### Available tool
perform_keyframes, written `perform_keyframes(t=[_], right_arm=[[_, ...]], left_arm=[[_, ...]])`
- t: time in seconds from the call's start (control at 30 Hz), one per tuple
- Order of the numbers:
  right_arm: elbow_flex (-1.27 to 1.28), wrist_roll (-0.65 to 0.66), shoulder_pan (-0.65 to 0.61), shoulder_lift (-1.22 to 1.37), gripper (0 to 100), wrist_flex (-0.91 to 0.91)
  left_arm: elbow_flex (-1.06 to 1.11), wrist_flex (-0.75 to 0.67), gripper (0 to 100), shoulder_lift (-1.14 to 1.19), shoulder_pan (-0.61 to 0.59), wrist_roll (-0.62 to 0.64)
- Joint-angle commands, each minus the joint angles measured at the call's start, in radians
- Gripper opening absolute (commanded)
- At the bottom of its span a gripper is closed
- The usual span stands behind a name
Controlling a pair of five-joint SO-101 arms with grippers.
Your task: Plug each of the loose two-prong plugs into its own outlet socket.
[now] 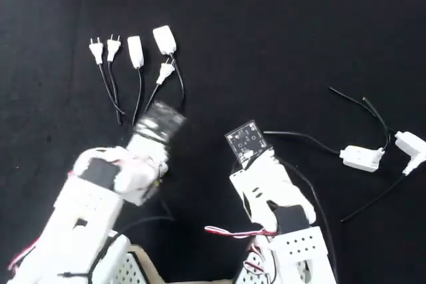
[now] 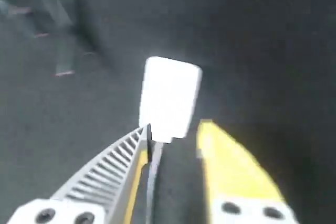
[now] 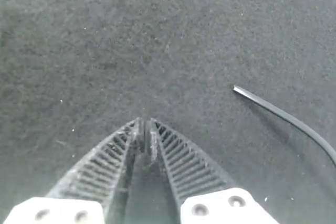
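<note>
A black cloth-covered surface (image 1: 266,44) carried two clusters of white electrical parts with thin black cables.

At the far left lay two-prong plugs and outlet sockets in a rough row: the leftmost plug (image 1: 96,50), a second plug (image 1: 114,46) just beside it, then a slim socket (image 1: 135,51), then a wider socket (image 1: 164,39). A third plug (image 1: 166,70) lay just below the wider socket, its prongs angled toward it but not inserted. All the cables trailed toward the arms.

The left hand (image 1: 160,123) hung over the surface close to the trailing ends of those cables. From its own wrist camera, the left hand (image 2: 174,132) had its fingers apart, a grey ribbed finger (image 2: 113,163) and a yellow finger (image 2: 231,161). A white socket block (image 2: 170,98) sat just beyond the fingertips. Its cable (image 2: 152,166) ran back between the fingers, close against the ribbed one. I could not tell which of the two sockets this was.

The right hand (image 3: 145,132) was closed, its ribbed tips meeting with nothing between them, above bare cloth near a loose black cable (image 3: 283,116).

Well off to the right lay another socket (image 1: 361,158) and, near the edge, a white fitting (image 1: 409,143) that I could not tell as plug or socket.
</note>
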Motion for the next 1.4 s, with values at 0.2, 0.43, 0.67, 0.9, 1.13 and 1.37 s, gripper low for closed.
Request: perform_keyframes(t=[0.2, 0.43, 0.67, 0.9, 1.13, 1.37], right_arm=[[-0.002, 0.008, -0.011, -0.008, 1.2, 0.002], [-0.002, 0.008, -0.011, -0.008, 1.2, 0.002], [-0.002, 0.008, -0.011, -0.008, 1.2, 0.002], [-0.002, 0.008, -0.011, -0.008, 1.2, 0.003], [-0.002, 0.008, -0.011, -0.008, 1.2, 0.003], [-0.002, 0.008, -0.011, -0.008, 1.2, 0.006]], left_arm=[[0.130, -0.212, 38, 0.026, -0.068, -0.120], [0.105, -0.345, 29, 0.327, -0.039, -0.293], [0.038, -0.321, 5, 0.505, 0.050, -0.364], [-0.077, -0.301, 3, 0.520, 0.082, -0.428], [-0.120, -0.379, 3, 0.525, 0.059, -0.690], [-0.064, -0.379, 18, 0.525, 0.041, -0.761]])
